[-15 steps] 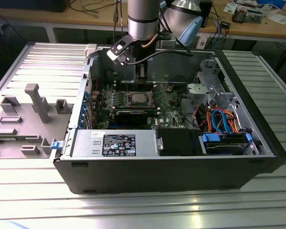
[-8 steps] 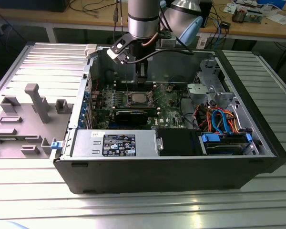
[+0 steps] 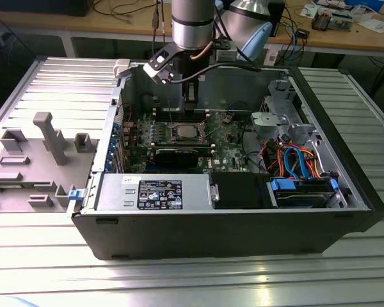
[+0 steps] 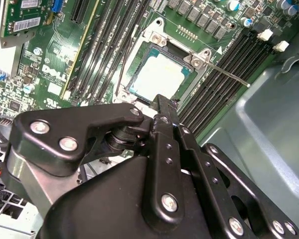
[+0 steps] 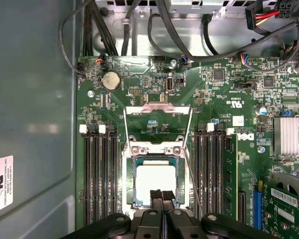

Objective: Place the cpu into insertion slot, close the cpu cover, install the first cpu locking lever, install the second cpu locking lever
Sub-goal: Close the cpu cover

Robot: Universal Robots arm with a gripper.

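Note:
The cpu (image 5: 153, 180) lies flat in the insertion slot (image 5: 131, 172), its pale metal top showing in both wrist views, cpu (image 4: 158, 74). The cpu cover (image 5: 157, 108) stands swung open on the far side of the socket, green board showing through its window. One thin locking lever (image 4: 228, 74) sticks out sideways from the socket, unlatched. My gripper (image 5: 162, 195) hovers just above the cpu's near edge with its fingers pressed together and nothing between them. In the exterior view the gripper (image 3: 190, 102) hangs over the socket (image 3: 184, 132) inside the open computer case.
Black memory slots (image 5: 97, 174) flank the socket on both sides. A coin battery (image 5: 110, 79) and black cables (image 5: 139, 30) lie beyond it. A finned heat sink (image 5: 291, 134) sits to one side. The case walls (image 3: 243, 230) surround the board; a grey fixture (image 3: 45, 137) stands outside at the exterior view's left.

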